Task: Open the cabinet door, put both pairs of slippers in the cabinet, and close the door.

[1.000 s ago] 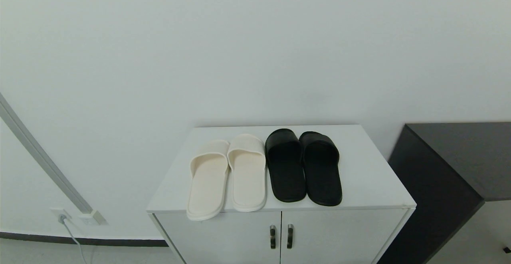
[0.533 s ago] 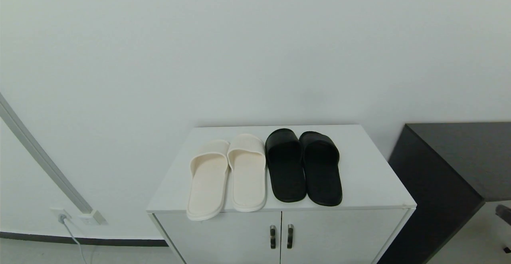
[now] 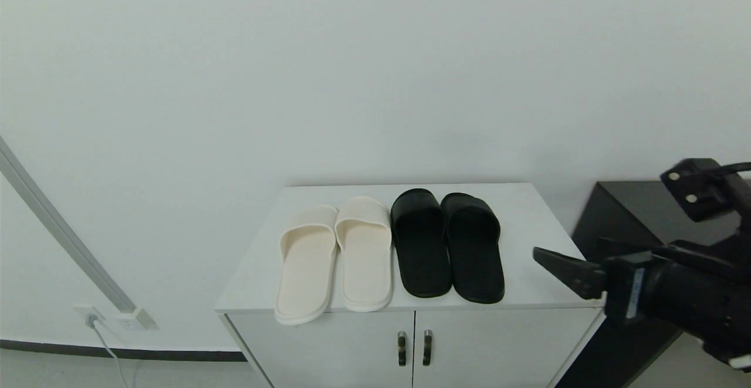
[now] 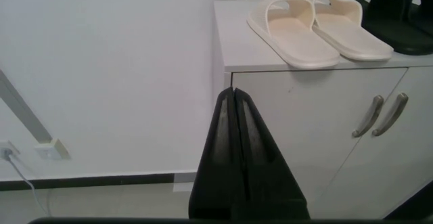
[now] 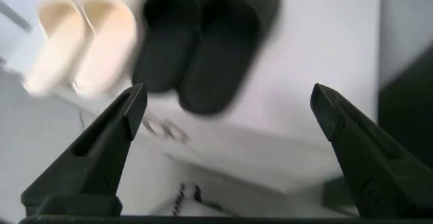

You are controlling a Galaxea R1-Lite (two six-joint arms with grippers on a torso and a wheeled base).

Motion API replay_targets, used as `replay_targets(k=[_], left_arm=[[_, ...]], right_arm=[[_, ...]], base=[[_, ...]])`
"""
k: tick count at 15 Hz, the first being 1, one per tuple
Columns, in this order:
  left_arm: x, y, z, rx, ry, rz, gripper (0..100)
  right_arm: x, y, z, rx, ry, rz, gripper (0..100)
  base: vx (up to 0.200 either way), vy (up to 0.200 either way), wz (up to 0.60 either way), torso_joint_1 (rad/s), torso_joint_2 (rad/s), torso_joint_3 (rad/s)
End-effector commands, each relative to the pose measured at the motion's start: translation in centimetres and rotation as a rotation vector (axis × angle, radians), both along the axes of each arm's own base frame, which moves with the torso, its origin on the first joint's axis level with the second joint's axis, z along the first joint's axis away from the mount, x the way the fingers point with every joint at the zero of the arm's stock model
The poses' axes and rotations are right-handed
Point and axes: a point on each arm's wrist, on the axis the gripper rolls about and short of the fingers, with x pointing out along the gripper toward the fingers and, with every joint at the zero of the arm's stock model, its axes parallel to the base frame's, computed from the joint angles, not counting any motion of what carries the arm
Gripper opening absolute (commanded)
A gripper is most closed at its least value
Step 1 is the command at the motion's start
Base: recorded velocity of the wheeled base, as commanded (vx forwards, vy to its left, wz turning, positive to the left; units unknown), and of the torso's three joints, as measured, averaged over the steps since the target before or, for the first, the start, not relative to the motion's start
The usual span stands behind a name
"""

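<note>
**Cabinet shut, both pairs on top, my right end effector wide**

The white cabinet (image 3: 540,229) stands against the wall with both doors closed. The left door (image 3: 328,350) and right door (image 3: 499,347) meet at the middle, where the two handles (image 3: 414,347) sit side by side.

Both pairs lie on the cabinet top with their toes toward the wall. The cream slippers (image 3: 334,259) are on my left and the black slippers (image 3: 449,247) on my right, the two pairs just beside each other. The heel of the outer cream slipper hangs a little over the front edge.

My right end effector (image 5: 228,94) is spread wide and holds nothing. It is near the cabinet's front right corner, apart from the black pair, fingers aimed toward the slippers.

My left end effector (image 4: 233,99) is narrow, its fingers pressed together with nothing between them. It points at the cabinet's left front corner, lower than the top.

A black unit (image 3: 645,212) stands just to the right of the cabinet. A wall socket (image 3: 88,316) with a cable (image 3: 111,353) plugged in is low on the wall to the left.
</note>
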Motion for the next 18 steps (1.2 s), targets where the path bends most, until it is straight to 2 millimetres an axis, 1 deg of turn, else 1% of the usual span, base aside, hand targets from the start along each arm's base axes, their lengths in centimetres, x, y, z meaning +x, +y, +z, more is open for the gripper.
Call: replay_targets(k=[1, 2, 3, 4, 6, 8, 9, 11, 15, 18], left_arm=[[0.0, 0.0, 0.0, 0.000, 0.000, 0.000, 0], [0.0, 0.0, 0.0, 0.000, 0.002, 0.000, 0], [0.0, 0.0, 0.0, -0.003, 0.002, -0.001, 0], [0.0, 0.0, 0.0, -0.005, 0.002, -0.006, 0], [0.0, 0.0, 0.0, -0.005, 0.002, -0.006, 0], [0.0, 0.0, 0.0, -0.005, 0.002, -0.006, 0], [0.0, 0.0, 0.0, -0.005, 0.002, -0.006, 0], [0.0, 0.0, 0.0, -0.005, 0.002, -0.006, 0], [0.0, 0.0, 0.0, -0.005, 0.002, -0.006, 0], [0.0, 0.0, 0.0, -0.005, 0.002, -0.006, 0]], right_arm=[[3.4, 6.2, -2.0, -0.051, 0.031, -0.011, 100], [5.0, 8.0, -3.1, -0.064, 0.022, -0.057, 100], [5.7, 8.7, -3.6, -0.066, 0.017, -0.073, 100], [7.4, 10.6, -4.8, -0.054, -0.013, -0.102, 100], [8.9, 12.3, -6.4, -0.070, -0.019, -0.129, 100], [10.2, 13.4, -7.2, -0.073, -0.027, -0.163, 100], [10.5, 13.6, -7.3, -0.075, -0.029, -0.172, 100], [12.4, 14.3, -7.9, -0.085, -0.040, -0.212, 100], [15.5, 14.7, -8.6, -0.096, -0.058, -0.258, 100], [17.1, 15.1, -9.1, -0.102, -0.067, -0.271, 100]], base=[[0.000, 0.000, 0.00, 0.000, 0.00, 0.000], [0.000, 0.000, 0.00, 0.000, 0.00, 0.000], [0.000, 0.000, 0.00, 0.000, 0.00, 0.000], [0.000, 0.000, 0.00, 0.000, 0.00, 0.000], [0.000, 0.000, 0.00, 0.000, 0.00, 0.000], [0.000, 0.000, 0.00, 0.000, 0.00, 0.000], [0.000, 0.000, 0.00, 0.000, 0.00, 0.000], [0.000, 0.000, 0.00, 0.000, 0.00, 0.000], [0.000, 0.000, 0.00, 0.000, 0.00, 0.000], [0.000, 0.000, 0.00, 0.000, 0.00, 0.000]])
